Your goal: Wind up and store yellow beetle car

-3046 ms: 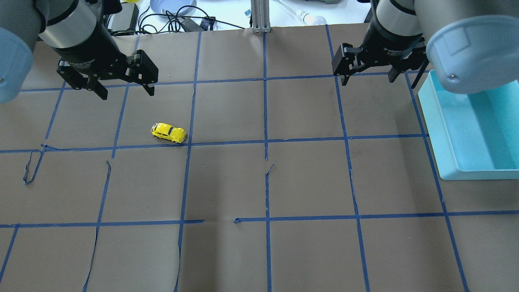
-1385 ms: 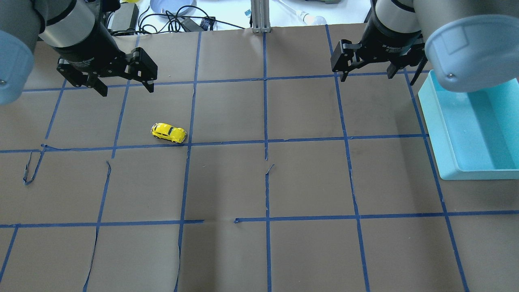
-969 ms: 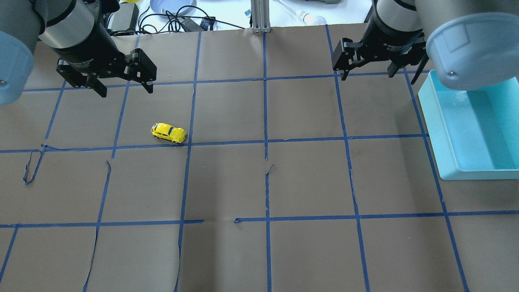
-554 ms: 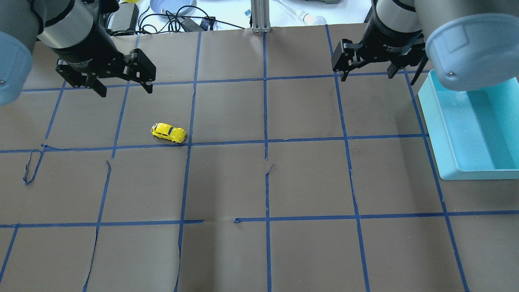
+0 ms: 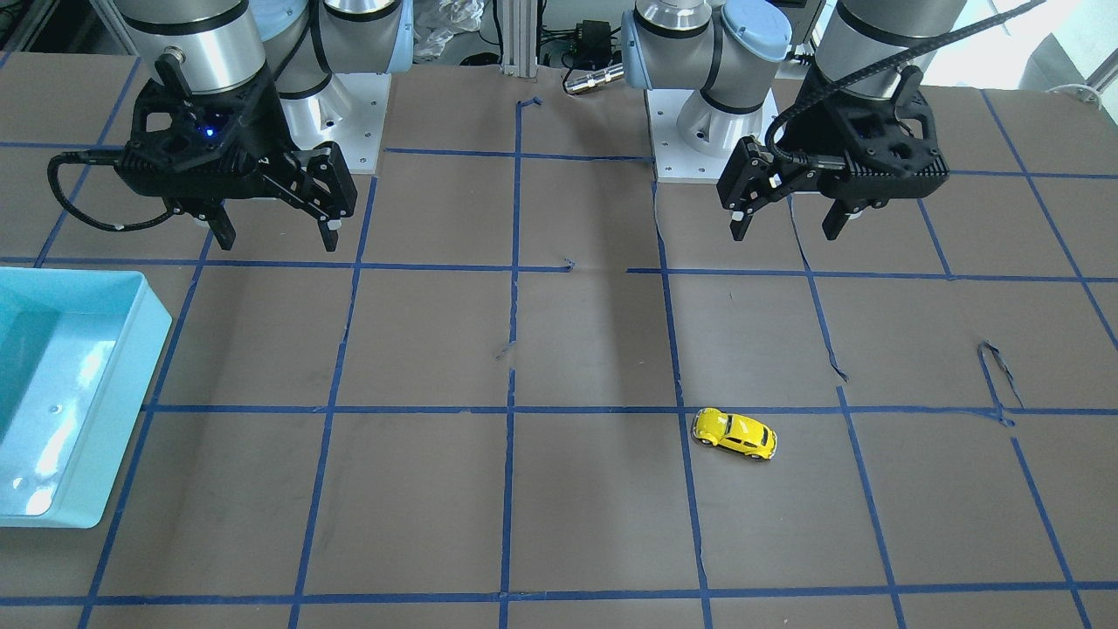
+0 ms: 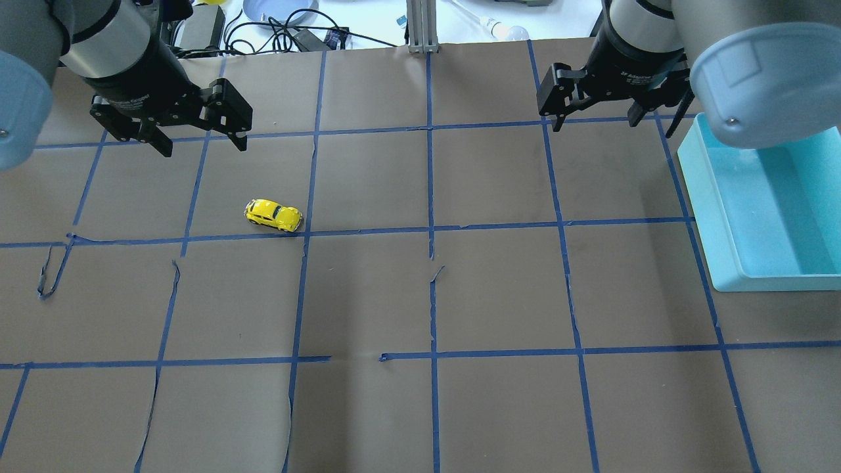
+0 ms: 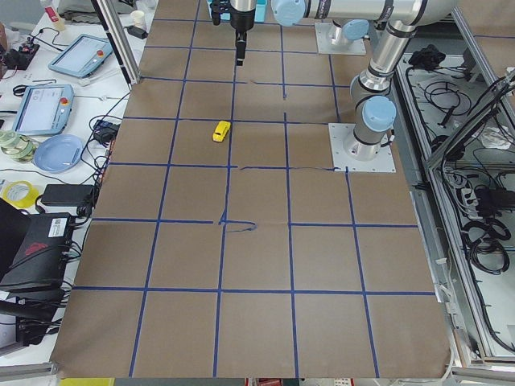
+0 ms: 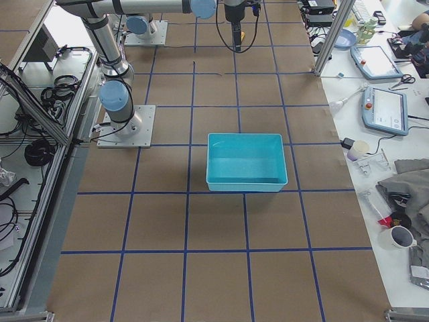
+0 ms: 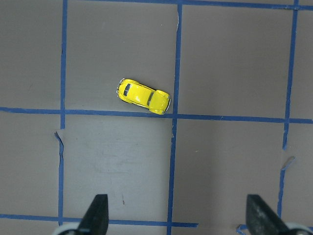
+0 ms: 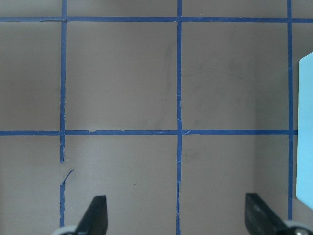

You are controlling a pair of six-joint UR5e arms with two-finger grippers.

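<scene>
The yellow beetle car (image 6: 274, 215) stands on its wheels on the brown table, just above a blue tape line. It also shows in the front view (image 5: 734, 434), the left side view (image 7: 220, 130) and the left wrist view (image 9: 144, 96). My left gripper (image 6: 205, 148) is open and empty. It hovers above the table behind and slightly left of the car (image 5: 784, 234), with the car ahead of its spread fingers (image 9: 95, 218). My right gripper (image 6: 596, 125) is open and empty at the far right (image 5: 279, 245), beside the bin.
A light-blue open bin (image 6: 706, 217) sits at the table's right side; it also shows in the front view (image 5: 122, 411), the right side view (image 8: 244, 162) and at the right wrist view's edge (image 10: 307, 122). Blue tape lines grid the brown paper. Cables and tablets lie beyond the far edge.
Both grippers have drifted slightly toward the far edge over three seconds and stay open. The car has not moved.
</scene>
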